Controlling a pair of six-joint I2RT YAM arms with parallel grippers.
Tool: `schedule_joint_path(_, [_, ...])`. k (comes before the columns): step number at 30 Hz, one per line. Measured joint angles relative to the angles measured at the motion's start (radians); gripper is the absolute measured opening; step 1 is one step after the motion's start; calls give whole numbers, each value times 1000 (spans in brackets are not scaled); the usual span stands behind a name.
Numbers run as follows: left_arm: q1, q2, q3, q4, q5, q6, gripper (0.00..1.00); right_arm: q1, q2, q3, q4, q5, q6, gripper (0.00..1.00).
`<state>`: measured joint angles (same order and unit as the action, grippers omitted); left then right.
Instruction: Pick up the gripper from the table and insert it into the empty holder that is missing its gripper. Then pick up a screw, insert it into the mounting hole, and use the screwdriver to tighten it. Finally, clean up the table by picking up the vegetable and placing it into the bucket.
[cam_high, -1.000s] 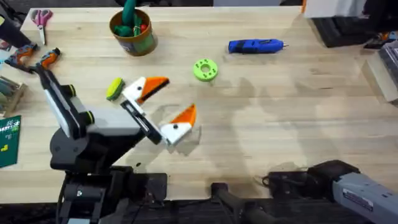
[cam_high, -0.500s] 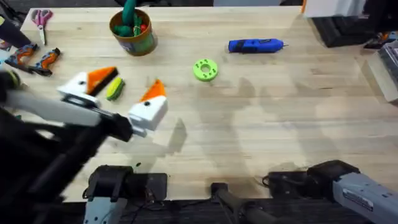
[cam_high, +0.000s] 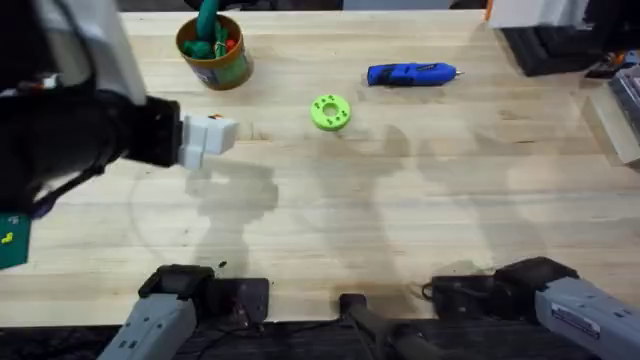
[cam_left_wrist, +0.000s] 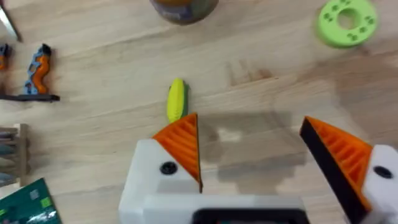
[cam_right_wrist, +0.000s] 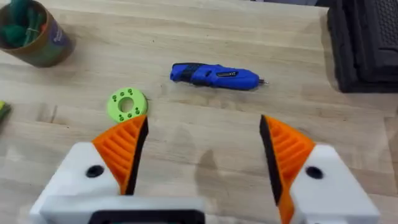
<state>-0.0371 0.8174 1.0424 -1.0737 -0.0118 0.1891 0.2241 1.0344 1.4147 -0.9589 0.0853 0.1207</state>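
left tool (cam_left_wrist: 252, 162) hangs spread above the vegetable (cam_left_wrist: 176, 99) on the counter (cam_high: 420, 200), apparently lining up a pick for the bucket (cam_high: 213, 45), while right tool (cam_right_wrist: 202, 158) waits spread near the screwdriver (cam_right_wrist: 214, 76).

Left arm raised close under the overhead camera, large, dark and blurred across the upper left, its left gripper (cam_left_wrist: 252, 165) spread wide, white fingers with orange ribbed pads (cam_left_wrist: 183, 149) facing each other. Right arm raised high at the upper right, right gripper (cam_right_wrist: 202, 158) likewise spread wide, orange pads (cam_right_wrist: 124, 149) well apart above the desk.
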Motion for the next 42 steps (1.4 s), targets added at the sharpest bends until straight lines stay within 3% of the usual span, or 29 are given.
schedule_joint_path(8, [0,182,0,-14,-119,37,985,0,0,0,0,0,3,993])
schedule_joint_path(19, [5,447,0,-10,-143,85,985,0,0,0,0,0,3,994])
schedule_joint_path(26, [96,569,0,45,-134,88,985,0,0,0,0,0,3,993])
schedule_joint_path(33, [234,643,0,129,-27,121,985,0,0,0,0,0,3,993])
schedule_joint_path(36, [257,693,0,148,-7,142,985,0,0,0,0,0,3,994])
schedule_joint_path(42, [258,811,0,235,-3,151,985,0,0,0,0,0,3,994])
